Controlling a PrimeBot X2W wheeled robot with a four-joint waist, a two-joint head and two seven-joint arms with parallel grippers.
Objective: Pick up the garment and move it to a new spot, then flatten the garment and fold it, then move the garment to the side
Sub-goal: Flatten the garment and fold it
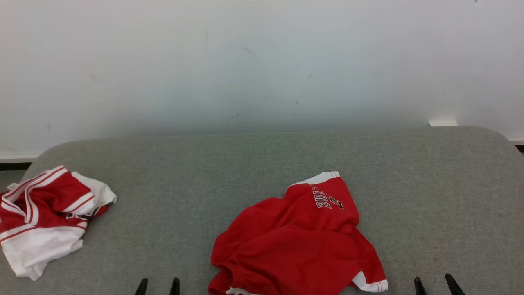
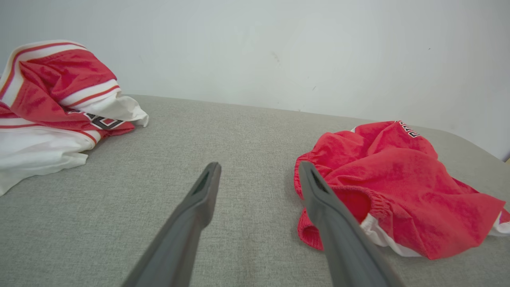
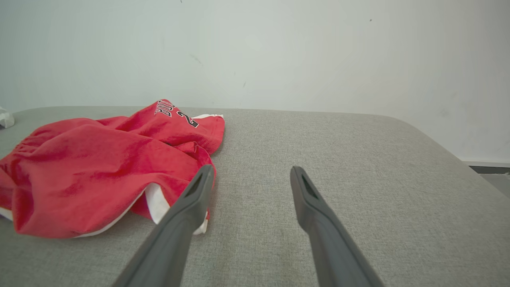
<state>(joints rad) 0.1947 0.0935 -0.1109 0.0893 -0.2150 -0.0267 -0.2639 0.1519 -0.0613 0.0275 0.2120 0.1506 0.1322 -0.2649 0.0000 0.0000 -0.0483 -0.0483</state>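
You see a crumpled red garment at the near middle of the grey surface, and a red and white garment heaped at its left edge. The left gripper and right gripper show spread fingertips at the near edge, both empty.

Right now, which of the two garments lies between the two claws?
The mostly red shorts with lettering, between the left claw and right claw. The red-and-white striped garment sits beyond the left claw.
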